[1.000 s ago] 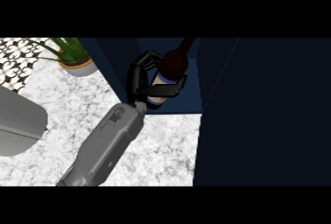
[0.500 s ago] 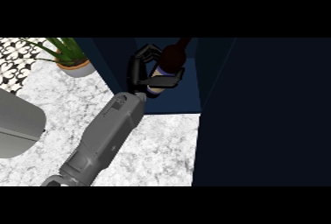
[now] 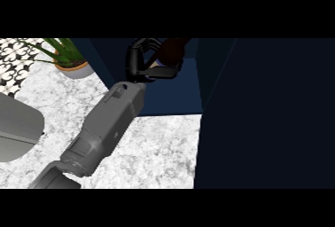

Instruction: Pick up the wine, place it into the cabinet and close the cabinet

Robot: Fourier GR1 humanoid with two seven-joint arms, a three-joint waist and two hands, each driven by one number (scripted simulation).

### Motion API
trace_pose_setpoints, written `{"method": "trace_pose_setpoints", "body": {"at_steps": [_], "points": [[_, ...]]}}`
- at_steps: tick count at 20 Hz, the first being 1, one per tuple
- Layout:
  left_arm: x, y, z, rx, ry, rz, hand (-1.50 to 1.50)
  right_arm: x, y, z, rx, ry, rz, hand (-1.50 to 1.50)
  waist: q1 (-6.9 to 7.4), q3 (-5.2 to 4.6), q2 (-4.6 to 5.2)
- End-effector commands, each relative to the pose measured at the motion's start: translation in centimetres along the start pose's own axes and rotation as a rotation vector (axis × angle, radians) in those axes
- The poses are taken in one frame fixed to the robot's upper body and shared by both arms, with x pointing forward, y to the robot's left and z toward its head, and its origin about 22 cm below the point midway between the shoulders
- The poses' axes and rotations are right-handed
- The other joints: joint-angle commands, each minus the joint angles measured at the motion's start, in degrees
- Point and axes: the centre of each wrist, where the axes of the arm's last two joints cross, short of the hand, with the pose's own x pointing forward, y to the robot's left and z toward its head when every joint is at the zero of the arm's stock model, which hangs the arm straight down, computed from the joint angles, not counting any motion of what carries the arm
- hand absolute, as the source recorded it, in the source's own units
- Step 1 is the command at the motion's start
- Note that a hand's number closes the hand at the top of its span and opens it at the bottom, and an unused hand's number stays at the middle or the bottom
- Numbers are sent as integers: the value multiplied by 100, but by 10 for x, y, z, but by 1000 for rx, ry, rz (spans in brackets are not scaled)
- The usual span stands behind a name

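Observation:
The wine bottle (image 3: 175, 49) is dark and mostly hidden. It stands inside the open dark blue cabinet (image 3: 171, 96), near the back of the compartment. My left hand (image 3: 140, 61) is inside the cabinet too, with its fingers and thumb curled round the bottle from the left. The grey left forearm (image 3: 108, 124) runs from the lower left up to the cabinet's mouth. My right hand does not show.
The cabinet's open door (image 3: 268, 115) is a tall dark panel filling the right side. A potted green plant (image 3: 67, 60) stands at the back left on the white marble counter (image 3: 153, 153). A light grey rounded shape (image 3: 14, 128) sits at the left edge.
The left hand has carried the bottle further up the view, deeper into the cabinet, and the forearm has stretched after it.

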Motion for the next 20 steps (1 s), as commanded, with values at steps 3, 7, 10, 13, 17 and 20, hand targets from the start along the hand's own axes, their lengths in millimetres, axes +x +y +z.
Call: {"method": "trace_pose_setpoints", "body": {"at_steps": [3, 7, 10, 13, 17, 20], "points": [[1, -3, -7, 45, 30, 11, 150, 8, -5, 18, 14, -49, -33, -150, -43, 5, 17], [1, 2, -12, 74, 101, 98, 150, 8, 6, 9, 36, -30, -38, -150, -30, 0, 21], [-10, 16, -7, 89, 106, 157, 150, 6, -12, 11, 20, -34, -28, -150, -70, 4, 46], [-3, 19, -17, 96, 106, 166, 150, 9, -7, 12, 32, -48, -42, -150, -73, 3, 38], [-25, 27, 2, 110, 108, 146, 150, 6, 0, 8, 48, -42, -46, -150, -105, 0, 64], [-14, 23, -9, 117, 113, 130, 150, 12, -2, 7, 41, -47, -33, -150, -84, 0, 48]]}}
